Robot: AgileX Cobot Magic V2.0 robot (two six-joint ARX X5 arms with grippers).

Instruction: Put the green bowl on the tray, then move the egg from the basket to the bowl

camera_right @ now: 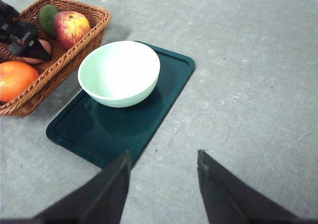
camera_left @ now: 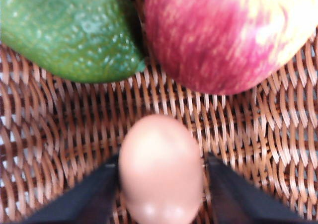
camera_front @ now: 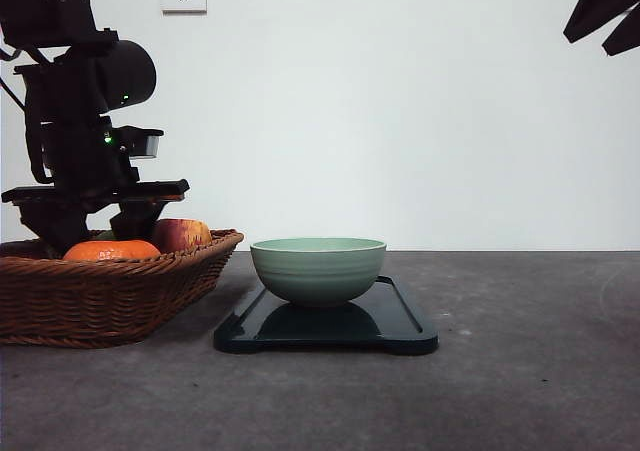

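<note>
The pale green bowl [camera_front: 318, 268] [camera_right: 119, 72] stands upright on the dark tray [camera_front: 400, 326] [camera_right: 99, 129], towards its far end. To its left is the brown wicker basket [camera_front: 100, 301] [camera_right: 94, 20]. My left arm [camera_front: 85, 121] reaches down into it. In the left wrist view the tan egg [camera_left: 160, 169] lies on the basket weave [camera_left: 74, 124], and my left gripper [camera_left: 163, 163] has a finger pressed against each side of it. The egg [camera_right: 43, 46] also shows in the right wrist view. My right gripper [camera_right: 164, 179] hangs open over bare table beside the tray, holding nothing.
In the basket lie a red-yellow apple [camera_front: 180, 234] [camera_left: 228, 35], an orange [camera_front: 110, 250] [camera_right: 15, 80] and a green avocado [camera_left: 64, 30] [camera_right: 48, 16], close around the egg. Grey table [camera_front: 530, 371] stretches to the right of the tray. A white wall stands behind.
</note>
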